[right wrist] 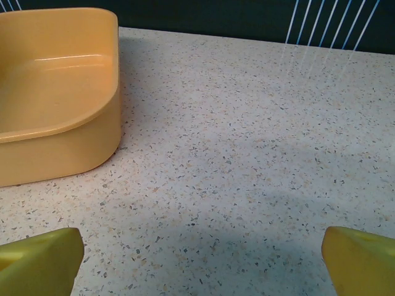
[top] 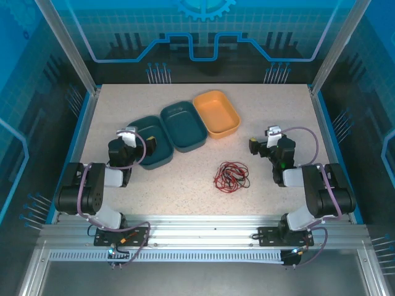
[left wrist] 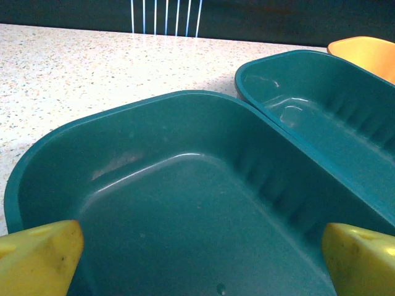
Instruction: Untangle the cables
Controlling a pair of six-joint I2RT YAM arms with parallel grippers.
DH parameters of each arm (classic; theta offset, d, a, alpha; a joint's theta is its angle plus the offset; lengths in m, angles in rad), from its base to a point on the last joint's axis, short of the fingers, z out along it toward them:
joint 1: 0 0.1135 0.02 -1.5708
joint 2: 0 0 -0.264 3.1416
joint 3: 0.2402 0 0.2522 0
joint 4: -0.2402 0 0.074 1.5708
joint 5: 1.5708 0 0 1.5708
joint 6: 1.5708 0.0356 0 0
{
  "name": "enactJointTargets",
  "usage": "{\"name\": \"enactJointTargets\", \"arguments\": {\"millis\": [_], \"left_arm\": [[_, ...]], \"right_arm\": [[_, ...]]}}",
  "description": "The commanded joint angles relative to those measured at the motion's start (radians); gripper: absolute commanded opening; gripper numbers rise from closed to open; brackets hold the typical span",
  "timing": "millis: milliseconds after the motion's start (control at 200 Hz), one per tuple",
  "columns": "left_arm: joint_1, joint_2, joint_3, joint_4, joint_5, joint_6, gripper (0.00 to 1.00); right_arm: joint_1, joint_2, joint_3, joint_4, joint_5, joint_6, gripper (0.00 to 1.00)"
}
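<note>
From above, the cables [top: 231, 176] lie in one red-and-black knot on the worktop [top: 185, 185], between the arms and nearer the right one, untouched. The left end effector [top: 150, 147] hangs over a teal tray [top: 143, 126]. The right end effector [top: 254, 145] is near the orange tray [top: 216, 114].

Left wrist: its fingers [left wrist: 37, 259] stand wide apart, holding nothing.

Right wrist: fingers [right wrist: 361, 259] are equally spread over bare worktop.

Risk: pinching the whole bundle could tighten the knot, and the left arm might catch the tray wall.
</note>
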Motion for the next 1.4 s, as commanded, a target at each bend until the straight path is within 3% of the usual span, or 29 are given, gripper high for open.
{"name": "enactJointTargets", "arguments": {"millis": [0, 1396], "left_arm": [[-0.004, -0.009, 0.005, -0.007, 0.025, 0.008, 0.99], [-0.003, -0.023, -0.02, 0.032, 0.008, 0.0, 0.99]], "right_arm": [[0.006, 0.009, 0.019, 0.006, 0.009, -0.011, 1.0], [0.005, 0.006, 0.011, 0.018, 0.009, -0.011, 1.0]]}}
